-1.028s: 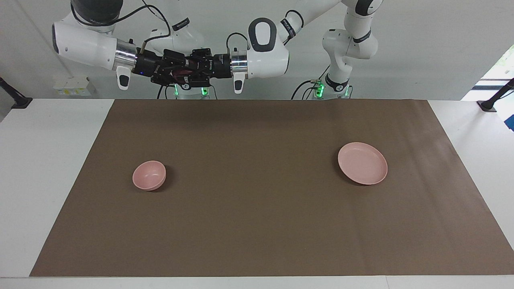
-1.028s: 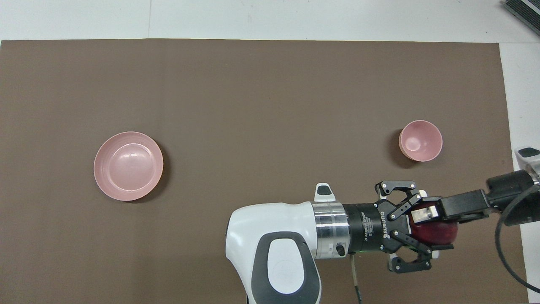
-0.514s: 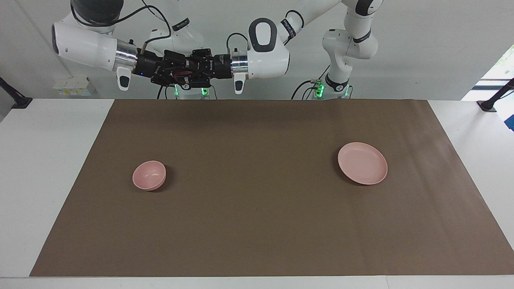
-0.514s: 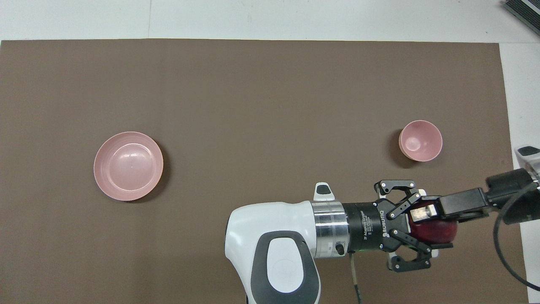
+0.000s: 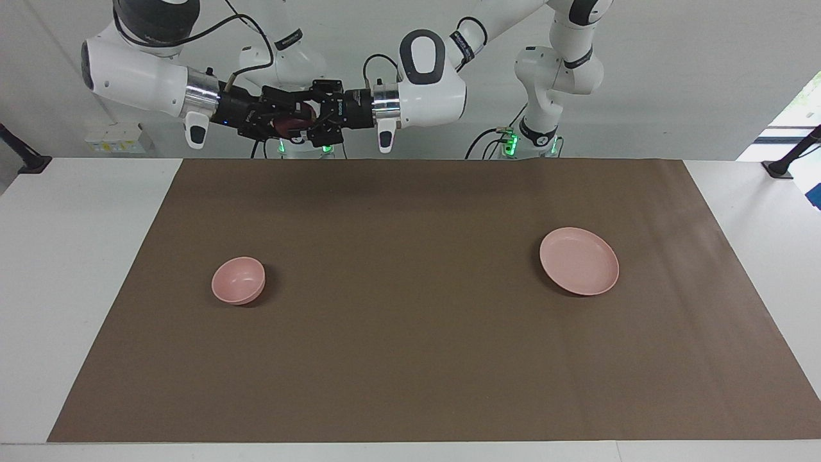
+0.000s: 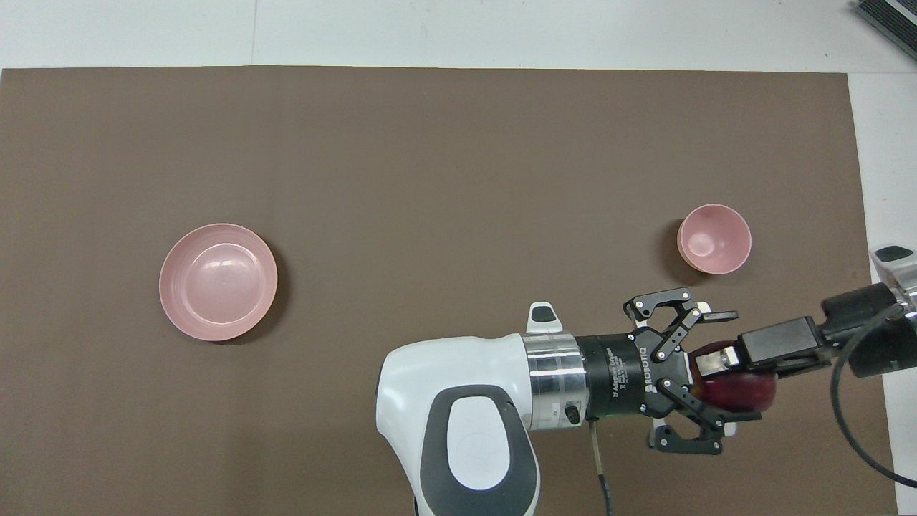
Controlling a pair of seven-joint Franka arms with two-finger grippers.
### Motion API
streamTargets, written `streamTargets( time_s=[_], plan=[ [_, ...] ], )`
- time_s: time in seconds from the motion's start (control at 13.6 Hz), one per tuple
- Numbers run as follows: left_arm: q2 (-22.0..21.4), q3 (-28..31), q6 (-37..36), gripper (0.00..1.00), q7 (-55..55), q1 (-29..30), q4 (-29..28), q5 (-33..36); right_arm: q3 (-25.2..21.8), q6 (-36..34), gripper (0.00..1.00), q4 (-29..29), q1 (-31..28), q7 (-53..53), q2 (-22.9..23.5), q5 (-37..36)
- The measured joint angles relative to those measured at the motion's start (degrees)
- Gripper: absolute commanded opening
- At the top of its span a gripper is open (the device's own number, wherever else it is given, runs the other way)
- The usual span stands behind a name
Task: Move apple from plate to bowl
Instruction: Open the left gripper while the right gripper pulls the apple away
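Observation:
The dark red apple (image 5: 294, 120) (image 6: 738, 394) hangs high over the mat's edge nearest the robots, toward the right arm's end. My right gripper (image 5: 285, 119) (image 6: 720, 364) is shut on it. My left gripper (image 5: 309, 119) (image 6: 718, 380) faces it head-on, with its fingers spread wide around the apple and clear of it. The pale pink bowl (image 5: 238, 280) (image 6: 714, 239) stands empty on the mat toward the right arm's end. The pale pink plate (image 5: 579, 261) (image 6: 218, 281) lies empty toward the left arm's end.
A brown mat (image 5: 410, 359) (image 6: 430, 143) covers most of the white table. Only the bowl and the plate stand on it.
My left gripper's fingers have spread open off the apple, which stays in my right gripper. Both grippers have stayed at about the same height.

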Motion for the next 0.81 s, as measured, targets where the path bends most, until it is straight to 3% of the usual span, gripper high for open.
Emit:
streamTargets(
  time_s=[0.37, 0.81],
  plan=[
    [0.5, 1.0, 2.3, 1.0, 0.6, 3.5, -1.0, 3.8, 0.0, 0.1, 0.0, 2.6, 0.0, -1.7, 1.4, -9.1],
    [0.9, 1.1, 2.4, 1.0, 0.8, 4.8, -1.9, 16.3, 0.5, 11.0, 0.0, 2.9, 4.5, -3.9, 3.1, -21.0]
  ],
)
